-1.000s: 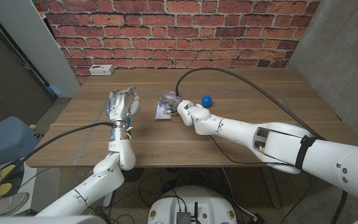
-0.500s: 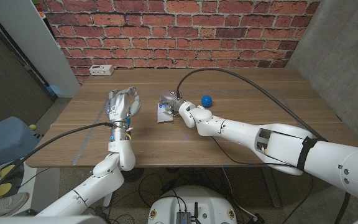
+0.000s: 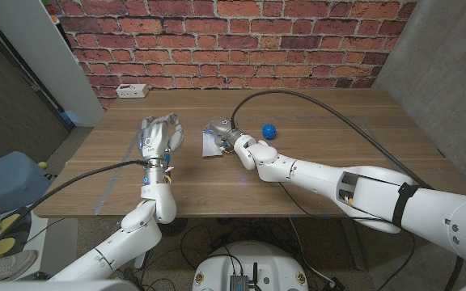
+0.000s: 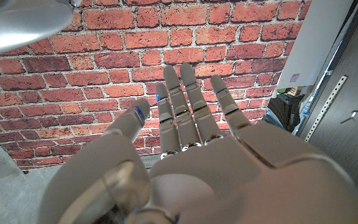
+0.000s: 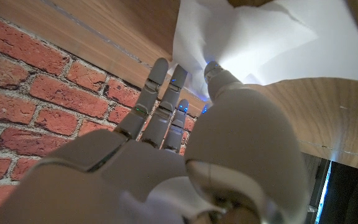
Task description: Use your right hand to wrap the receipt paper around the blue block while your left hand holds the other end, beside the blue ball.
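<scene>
head view: a wooden table (image 3: 298, 109) stands before a red brick wall. the right hand (image 3: 219, 135) reaches across the middle of the table and rests on a piece of white receipt paper (image 3: 209, 144). a fingertip seems to press into the sheet, but whether the hand truly grips it cannot be told. the blue block is not clearly visible here; it may lie under the paper and the hand. a blue ball (image 3: 269, 129) sits on the table just beside the right wrist, on the side away from the paper. the left hand (image 3: 158, 136) is near the paper but apart from it, with its fingers apart and nothing in them. a white power strip (image 3: 132, 90) lies near the wall.

left wrist view: the left hand (image 4: 185, 149) is seen from behind, fingers spread and pointing toward the brick wall, holding nothing.

right wrist view: the right hand (image 5: 185, 143) has its fingertips (image 5: 213, 71) against the rumpled receipt paper (image 5: 260, 43) on the wood.

judgement: the wrap looks only begun. the paper is spread out, not wound round a block, and the left hand has yet to take the other end.
</scene>
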Robot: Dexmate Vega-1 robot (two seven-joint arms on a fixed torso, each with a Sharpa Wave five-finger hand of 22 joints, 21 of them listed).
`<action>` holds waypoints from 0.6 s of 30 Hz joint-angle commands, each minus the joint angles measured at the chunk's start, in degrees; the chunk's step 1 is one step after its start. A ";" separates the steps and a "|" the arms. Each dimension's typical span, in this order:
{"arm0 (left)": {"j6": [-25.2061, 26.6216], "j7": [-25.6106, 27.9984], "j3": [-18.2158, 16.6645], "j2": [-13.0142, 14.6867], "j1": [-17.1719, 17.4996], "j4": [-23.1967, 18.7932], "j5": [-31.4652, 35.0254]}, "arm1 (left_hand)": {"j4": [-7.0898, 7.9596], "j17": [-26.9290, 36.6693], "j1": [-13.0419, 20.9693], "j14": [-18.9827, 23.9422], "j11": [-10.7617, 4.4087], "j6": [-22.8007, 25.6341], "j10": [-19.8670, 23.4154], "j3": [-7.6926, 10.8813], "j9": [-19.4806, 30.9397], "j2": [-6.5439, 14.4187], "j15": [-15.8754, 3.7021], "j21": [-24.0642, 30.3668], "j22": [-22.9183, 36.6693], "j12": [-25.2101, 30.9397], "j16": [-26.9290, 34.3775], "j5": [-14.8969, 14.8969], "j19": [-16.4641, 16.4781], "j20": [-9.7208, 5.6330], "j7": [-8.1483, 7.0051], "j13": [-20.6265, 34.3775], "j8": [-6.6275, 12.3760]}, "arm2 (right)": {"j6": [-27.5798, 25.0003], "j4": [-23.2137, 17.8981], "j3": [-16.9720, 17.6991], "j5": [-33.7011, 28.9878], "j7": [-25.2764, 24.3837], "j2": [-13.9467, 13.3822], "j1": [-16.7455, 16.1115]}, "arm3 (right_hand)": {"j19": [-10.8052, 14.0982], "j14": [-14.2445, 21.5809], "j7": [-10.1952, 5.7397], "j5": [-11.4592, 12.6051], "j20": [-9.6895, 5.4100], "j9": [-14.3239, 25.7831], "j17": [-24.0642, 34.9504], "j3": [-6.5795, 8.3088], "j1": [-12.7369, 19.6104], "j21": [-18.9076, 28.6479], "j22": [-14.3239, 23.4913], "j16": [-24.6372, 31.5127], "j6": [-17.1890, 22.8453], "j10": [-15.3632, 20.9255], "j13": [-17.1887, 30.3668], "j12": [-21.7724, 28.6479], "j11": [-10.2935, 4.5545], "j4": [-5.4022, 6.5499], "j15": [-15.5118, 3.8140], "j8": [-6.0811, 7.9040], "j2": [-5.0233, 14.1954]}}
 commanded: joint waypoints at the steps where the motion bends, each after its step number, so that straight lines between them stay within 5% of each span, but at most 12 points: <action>1: 0.75 0.02 -0.08 -0.12 0.63 -0.75 0.40 | -0.50 0.09 -0.54 -0.48 -0.12 0.19 -0.31 0.06 -0.04 0.33 -0.05 0.58 -0.01 0.30 -0.38 -0.17 -0.37 0.00 -0.24 0.24 -0.26 | 0.56 -6.37 3.48 -0.04 -3.74 -3.58 -2.94 | -0.23 -0.99 -0.09 0.16 0.10 0.00 -0.09 1.19 -0.17 -0.50 0.17 -0.67 -2.77 -0.55 -0.21 0.57 -0.02 0.12 -5.91 0.14 1.53; 14: 0.69 0.32 -0.22 -0.41 1.13 -1.06 0.27 | -0.93 -0.52 -1.02 -1.75 -0.30 -0.84 -2.06 0.50 -0.25 0.41 0.05 1.07 -0.28 -0.65 -1.51 -0.12 -0.52 0.10 -0.90 -0.27 -0.86 | 2.83 -9.05 9.30 2.24 -11.93 -4.82 -6.92 | -0.27 -0.21 0.08 -0.70 0.26 0.06 -0.96 3.30 -0.30 -1.15 0.14 -1.34 -0.89 2.35 -0.71 1.91 0.84 -0.06 -6.02 1.62 3.51; 18: 1.03 0.18 -0.32 -0.50 1.38 -1.34 0.19 | -1.19 -1.42 -1.33 -3.36 -0.35 -1.43 -3.77 0.92 -0.35 0.33 -0.30 1.40 -0.45 -1.68 -3.05 -0.06 -0.62 0.20 -1.11 -0.96 -1.04 | 4.43 -8.43 11.04 3.80 -14.67 -4.59 -7.80 | -0.12 -0.10 0.29 -0.96 0.06 0.06 -0.96 3.71 -1.66 -1.40 0.13 -1.42 -0.16 3.51 -0.93 2.21 1.05 0.74 -5.93 1.74 3.99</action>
